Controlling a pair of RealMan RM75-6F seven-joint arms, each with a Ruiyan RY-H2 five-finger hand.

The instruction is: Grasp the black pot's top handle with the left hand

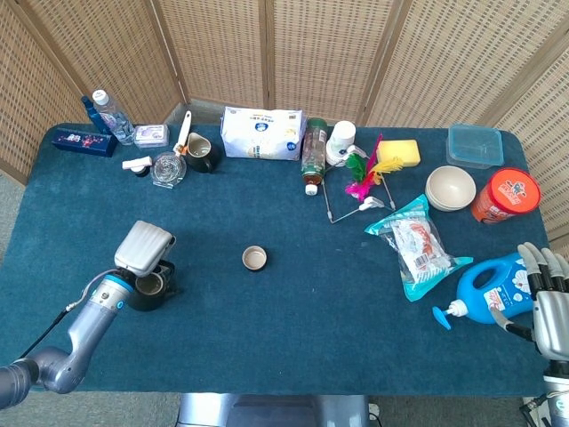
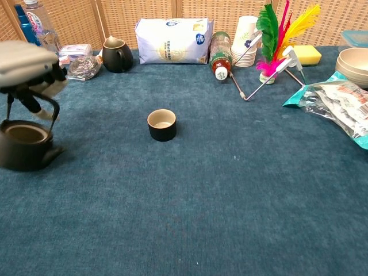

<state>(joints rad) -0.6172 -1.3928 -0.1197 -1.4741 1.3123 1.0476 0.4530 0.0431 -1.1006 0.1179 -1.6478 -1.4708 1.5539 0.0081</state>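
Chest view: we are seeing the black pot (image 2: 24, 145), a squat, matte, open-mouthed vessel near the table's left edge, hanging by its thin wire top handle (image 2: 31, 99) from the clenched left hand (image 2: 26, 64). We are judging the grasp complete. The right hand (image 1: 553, 298) is idling, fingers released, beside the glossy blue detergent bottle (image 1: 489, 289) on the napped blue tablecloth (image 2: 218, 207).
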